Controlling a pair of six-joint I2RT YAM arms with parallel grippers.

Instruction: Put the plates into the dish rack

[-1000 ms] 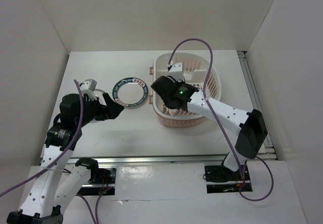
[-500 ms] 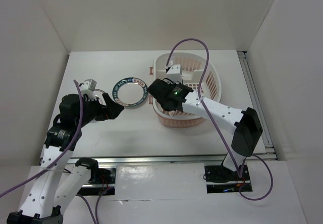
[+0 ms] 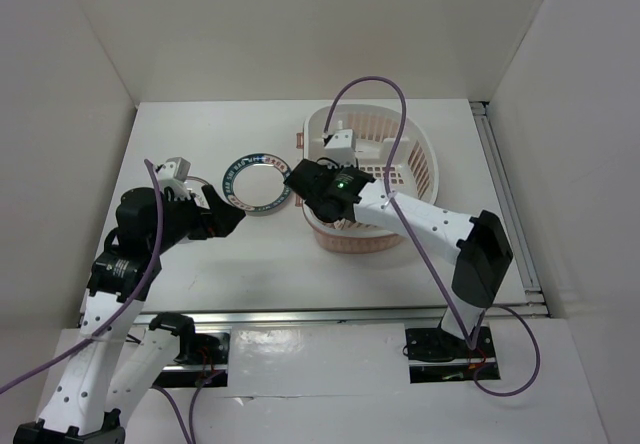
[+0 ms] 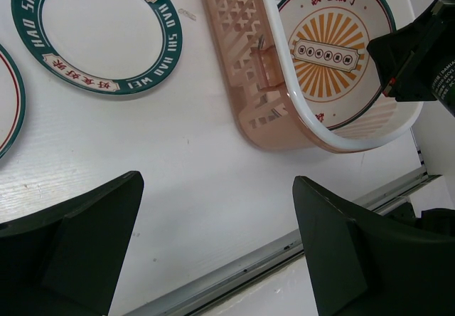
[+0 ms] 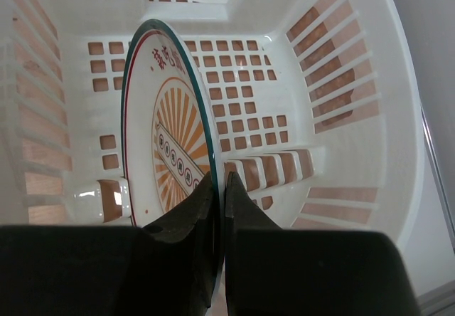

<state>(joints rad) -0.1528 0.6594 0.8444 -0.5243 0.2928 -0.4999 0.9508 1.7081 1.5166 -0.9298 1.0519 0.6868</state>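
Observation:
The dish rack (image 3: 421,146) is a pale pink-and-cream slotted basket at the table's right. My right gripper (image 5: 220,185) is shut on the rim of the orange-red sunburst plate (image 5: 167,145) and holds it on edge inside the rack (image 5: 341,81). The left wrist view shows that plate (image 4: 334,53) leaning in the rack (image 4: 249,67). The plate with the blue-green rim band (image 3: 255,181) lies flat on the table left of the rack. An edge of another plate (image 4: 6,102) shows at the far left. My left gripper (image 3: 226,218) is open and empty, near the banded plate (image 4: 96,35).
White walls enclose the table on three sides. A metal rail (image 4: 270,255) runs along the table's near edge. The right arm's purple cable (image 3: 375,84) arches over the rack.
My right wrist has shifted a little to the left inside the rack with the sunburst plate in its grip. The left arm has not moved.

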